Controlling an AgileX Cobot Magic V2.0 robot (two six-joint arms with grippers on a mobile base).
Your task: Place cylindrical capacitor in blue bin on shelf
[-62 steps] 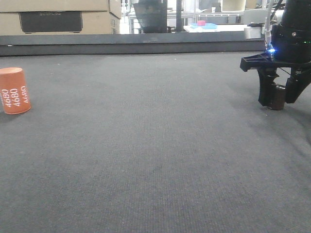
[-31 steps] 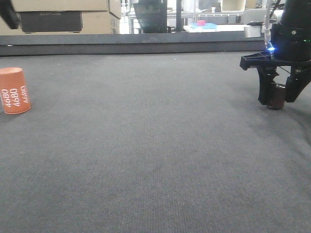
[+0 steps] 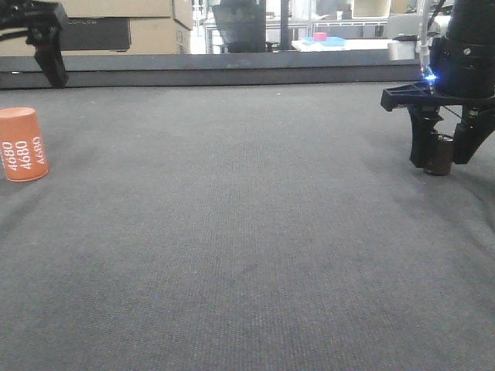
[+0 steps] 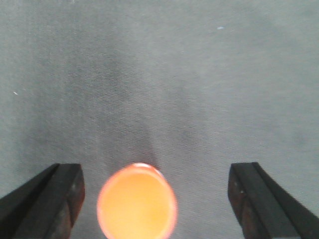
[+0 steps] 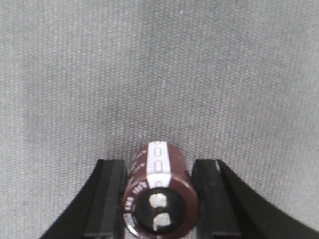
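The cylindrical capacitor (image 3: 442, 155) is a small dark brown cylinder standing on the grey carpeted surface at the far right. My right gripper (image 3: 443, 161) is shut on it, one black finger pressed against each side. The right wrist view shows the capacitor (image 5: 159, 191) from above, with two silvery terminals and a pale stripe, between the right gripper (image 5: 158, 199) fingers. My left gripper (image 3: 25, 69) hangs open at the top left, above the orange cylinder. The shelf and the blue bin are in the background.
The orange cylinder (image 3: 23, 144) marked "4680" stands at the far left; in the left wrist view its top (image 4: 137, 201) lies between the wide-apart fingers of the left gripper (image 4: 154, 204). A low dark rail (image 3: 216, 76) borders the surface's far edge, with cardboard boxes (image 3: 100, 27) behind.
My left gripper has come into the front view at the top left, moving in above the orange cylinder. The right gripper and the capacitor have stayed in place.
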